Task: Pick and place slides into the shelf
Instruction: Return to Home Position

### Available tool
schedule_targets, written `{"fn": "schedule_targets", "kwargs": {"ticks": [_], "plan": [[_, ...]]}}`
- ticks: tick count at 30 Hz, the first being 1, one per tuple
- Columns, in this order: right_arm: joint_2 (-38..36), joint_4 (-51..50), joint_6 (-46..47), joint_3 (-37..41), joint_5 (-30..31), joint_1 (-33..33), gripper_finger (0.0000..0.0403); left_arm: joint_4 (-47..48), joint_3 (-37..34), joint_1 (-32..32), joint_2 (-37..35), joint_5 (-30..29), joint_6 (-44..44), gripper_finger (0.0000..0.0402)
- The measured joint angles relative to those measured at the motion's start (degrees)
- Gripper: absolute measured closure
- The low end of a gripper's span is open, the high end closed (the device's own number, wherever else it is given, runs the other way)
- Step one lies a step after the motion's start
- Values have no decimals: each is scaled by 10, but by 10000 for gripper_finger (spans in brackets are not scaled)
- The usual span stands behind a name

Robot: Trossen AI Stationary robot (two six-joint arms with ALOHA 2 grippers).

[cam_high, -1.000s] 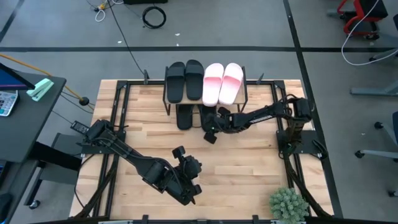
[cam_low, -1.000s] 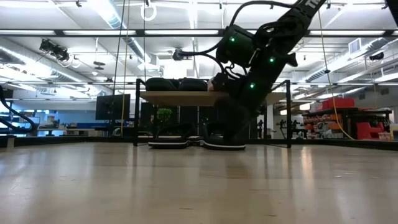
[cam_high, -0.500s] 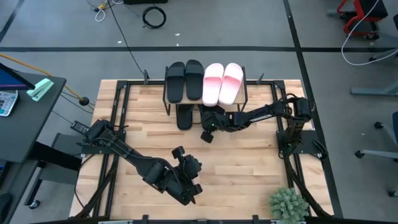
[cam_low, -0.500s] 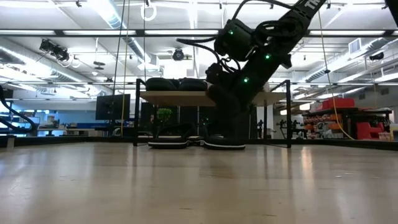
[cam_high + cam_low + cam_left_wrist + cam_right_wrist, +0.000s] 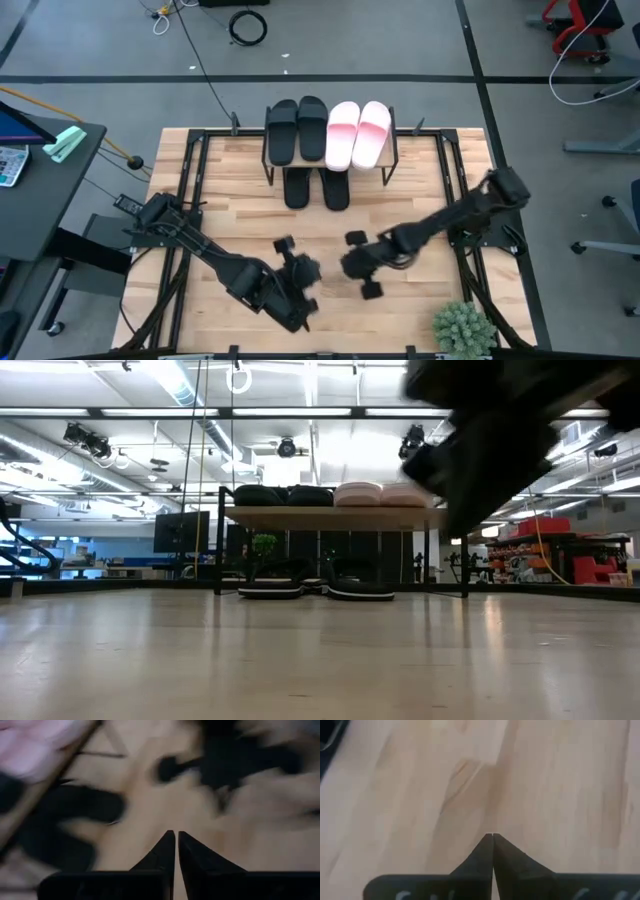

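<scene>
The shelf (image 5: 393, 158) stands at the table's far edge. Two black slides (image 5: 296, 130) and two pink slides (image 5: 357, 132) lie side by side on its top board (image 5: 330, 516). Two more black slides (image 5: 316, 188) rest sole-down on the table under it, also seen in the low view (image 5: 300, 589). My right gripper (image 5: 353, 268) is shut and hangs over bare wood near the table's middle, pointing down (image 5: 492, 836). My left gripper (image 5: 306, 276) is shut (image 5: 173, 835) beside it, toward the near left. Both are empty.
A small potted plant (image 5: 463, 328) stands at the table's near right corner. Black arm mounts (image 5: 470, 225) run along both side edges. Bare wood lies between the shelf and the two grippers. My right arm shows as a dark blur (image 5: 500, 440) in the low view.
My right gripper has pulled fast away from the black slide under the shelf, toward the near edge, and now hangs over the table's middle. Both black slides stay under the shelf.
</scene>
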State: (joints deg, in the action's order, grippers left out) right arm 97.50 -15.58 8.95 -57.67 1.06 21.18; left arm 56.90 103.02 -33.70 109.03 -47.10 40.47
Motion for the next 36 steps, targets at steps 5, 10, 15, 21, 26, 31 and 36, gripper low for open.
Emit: {"fn": "schedule_targets", "kwargs": {"ticks": [5, 10, 15, 21, 26, 31, 36], "plan": [[-91, -95, 50, 0, 77, 49, 396, 222, 1, 20, -50, -44, 204, 378], [-248, -224, 105, 0, 138, 48, 395, 294, -38, 21, -124, -46, 292, 392], [-420, -299, 122, 0, 203, 67, 391, 271, -123, -8, -222, -50, 311, 394], [-587, -298, 126, 50, 211, 104, 392, 235, -301, -69, -353, -98, 438, 374], [-705, -143, 123, 201, 171, 131, 391, -47, -513, -121, -427, -191, 412, 363], [-784, 55, 14, 308, 51, 140, 391, -360, -662, -116, -474, -195, 236, 363], [-845, 53, -26, 309, 55, 140, 391, -646, -738, -62, -515, -84, -38, 372]]}}
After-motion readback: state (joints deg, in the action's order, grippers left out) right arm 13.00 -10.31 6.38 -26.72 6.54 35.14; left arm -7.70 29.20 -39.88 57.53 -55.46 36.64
